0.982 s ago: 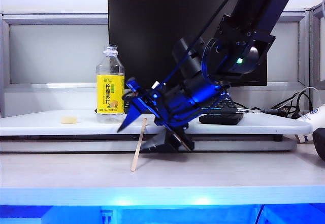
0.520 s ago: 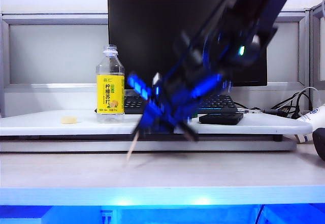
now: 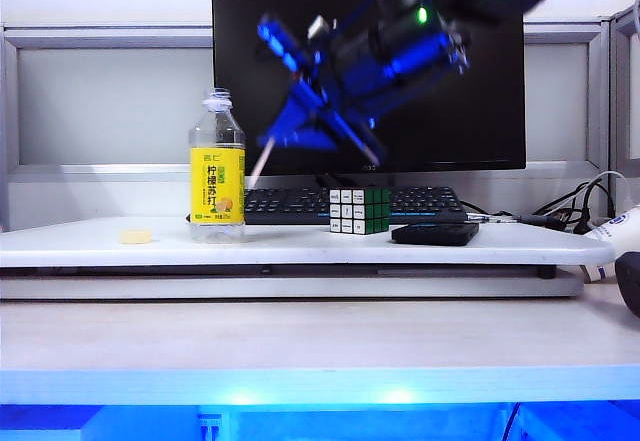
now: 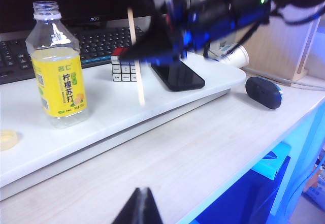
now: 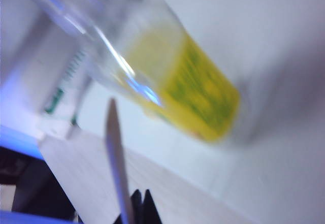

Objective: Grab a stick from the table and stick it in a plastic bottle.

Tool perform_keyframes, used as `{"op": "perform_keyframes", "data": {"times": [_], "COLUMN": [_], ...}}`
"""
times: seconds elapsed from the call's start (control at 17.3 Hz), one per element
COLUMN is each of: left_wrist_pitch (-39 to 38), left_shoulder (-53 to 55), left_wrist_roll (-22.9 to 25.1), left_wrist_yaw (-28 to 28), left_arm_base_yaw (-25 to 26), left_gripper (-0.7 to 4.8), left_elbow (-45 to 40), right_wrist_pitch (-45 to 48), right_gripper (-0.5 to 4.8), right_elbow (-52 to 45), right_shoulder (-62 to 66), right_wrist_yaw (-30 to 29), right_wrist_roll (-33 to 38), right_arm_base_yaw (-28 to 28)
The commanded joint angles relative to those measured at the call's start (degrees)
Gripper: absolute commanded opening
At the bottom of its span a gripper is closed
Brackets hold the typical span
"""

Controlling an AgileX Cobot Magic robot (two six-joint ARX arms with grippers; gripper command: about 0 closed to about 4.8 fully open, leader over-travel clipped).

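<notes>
Pickup done: right tool (image 3: pixel 300 126) clenched on stick (image 3: pixel 262 164), lifted off surface (image 3: pixel 320 341). Bottle (image 3: pixel 217 166) just beside, below stick tip. Insertion left. Left tool (image 4: pixel 140 209) shut, parked low, empty.

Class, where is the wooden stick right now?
In the exterior view the stick hangs in the air, clamped in the right end effector, just right of the plastic bottle and in front of the monitor.

table (image 3: pixel 300 336) | shelf board: plastic bottle (image 3: pixel 217 166); cube (image 3: pixel 359 210); phone (image 3: pixel 434 233)
</notes>
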Motion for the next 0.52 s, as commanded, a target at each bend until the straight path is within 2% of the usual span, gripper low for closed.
{"op": "perform_keyframes", "data": {"times": [0.06, 0.29, 0.52], "left_wrist_pitch": [0.74, 0.74, 0.76], "left_shoulder": [0.04, 0.04, 0.04], "left_wrist_roll": [-0.17, -0.17, -0.17], "left_wrist_yaw": [-0.09, -0.09, -0.11], "left_arm_base_yaw": [0.04, 0.07, 0.07], "left_gripper": [-0.06, -0.06, -0.06], "left_elbow": [0.28, 0.28, 0.28], "right_wrist_pitch": [1.38, -5.64, -7.43], "right_gripper": [-0.05, -0.05, -0.05], "right_elbow": [5.33, 14.08, 20.02], "right_shoulder": [-0.37, 0.31, 1.81], "right_wrist_yaw": [0.63, 3.23, 3.72], "right_wrist_roll": [-2.38, -8.41, -10.99], "right_arm_base_yaw": [-0.04, -0.13, -0.20]}}
